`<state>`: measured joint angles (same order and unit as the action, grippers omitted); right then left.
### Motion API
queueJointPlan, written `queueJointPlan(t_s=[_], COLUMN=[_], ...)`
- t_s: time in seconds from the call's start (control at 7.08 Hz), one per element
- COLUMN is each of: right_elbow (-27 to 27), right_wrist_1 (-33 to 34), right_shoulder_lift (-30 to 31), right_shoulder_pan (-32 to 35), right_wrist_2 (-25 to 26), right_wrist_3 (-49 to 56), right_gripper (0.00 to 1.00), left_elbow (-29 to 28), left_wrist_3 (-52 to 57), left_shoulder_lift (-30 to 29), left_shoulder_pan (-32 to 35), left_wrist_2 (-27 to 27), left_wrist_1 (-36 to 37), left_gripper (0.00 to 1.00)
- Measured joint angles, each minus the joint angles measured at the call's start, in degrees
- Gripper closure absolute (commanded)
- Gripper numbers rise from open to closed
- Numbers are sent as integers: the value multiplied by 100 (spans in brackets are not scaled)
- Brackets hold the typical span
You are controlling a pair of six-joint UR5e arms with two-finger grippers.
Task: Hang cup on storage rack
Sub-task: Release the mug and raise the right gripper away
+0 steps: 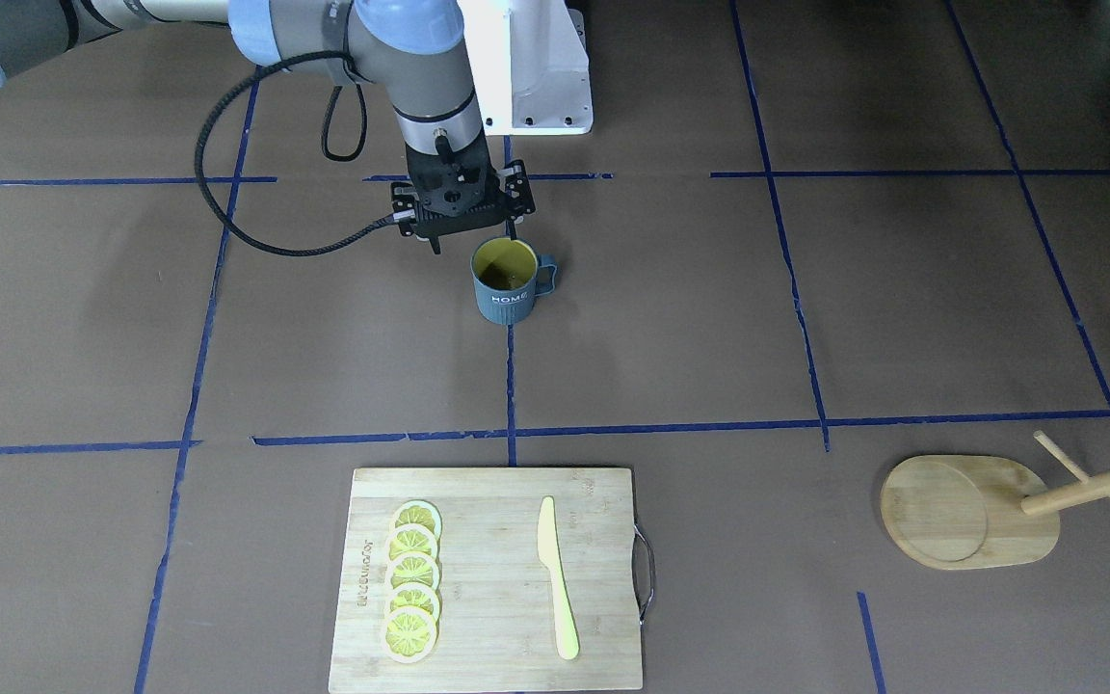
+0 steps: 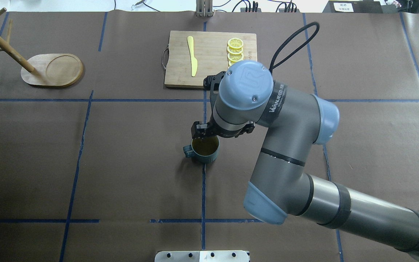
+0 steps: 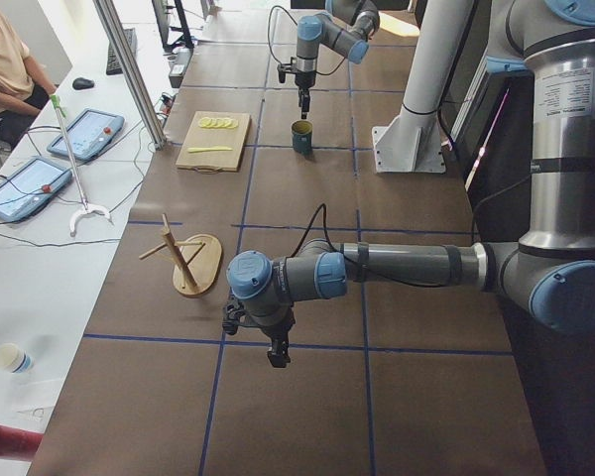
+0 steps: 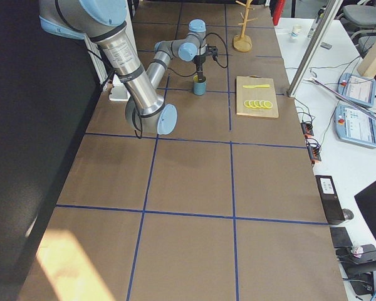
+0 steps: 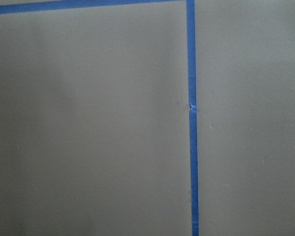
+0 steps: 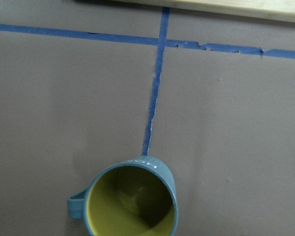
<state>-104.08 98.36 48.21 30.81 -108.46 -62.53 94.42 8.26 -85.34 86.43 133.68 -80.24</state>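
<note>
1. my right jaws [image 1: 473,233] hang pointing down right over the far rim of the cup [image 1: 505,280]. they're spread, not pinched together.
2. the cup stands upright on the tabletop [image 2: 122,163], about mid-table, sitting on a strip of blue tape [image 2: 203,189]. yellow inside faces up and, seen from over my shoulders, the handle sticks out at 9 o'clock.
3. the storage rack [image 1: 969,511] stands at roughly 10 o'clock from the cup, well apart from it, with nothing on its pegs.
4. at 12 o'clock from the cup there's a cutting board [image 2: 213,47] with a row of lemon slices [image 2: 235,49] and a yellow knife [image 2: 192,56] lying on it.
5. my left jaws [image 3: 276,355] hover low over bare tabletop, off near the rack and far from the cup. can't tell if they're spread or closed. that wrist camera only shows brown surface and tape.
</note>
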Motion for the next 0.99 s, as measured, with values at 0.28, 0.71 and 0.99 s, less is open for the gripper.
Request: queueJointPlan(t_s=[0.28,0.71,0.99], right_elbow=[-208,-172,-182], right_wrist_1=[338,431,413], right_shoulder_lift=[259,1498,2546], right_shoulder_pan=[991,2682,3373], right_wrist_2=[-702,-1657,-1934], right_wrist_3=[1018,3464,4886], right_gripper=[0,0,0], left_elbow=[235,543,506], left_wrist_3=[0,-26,-39], left_shoulder_lift=[-19,-130,-372], left_shoulder_pan=[-2,-9,-15], left_wrist_2=[-6,-50,-58], left_wrist_1=[-26,-46,-446], left_gripper=[0,0,0])
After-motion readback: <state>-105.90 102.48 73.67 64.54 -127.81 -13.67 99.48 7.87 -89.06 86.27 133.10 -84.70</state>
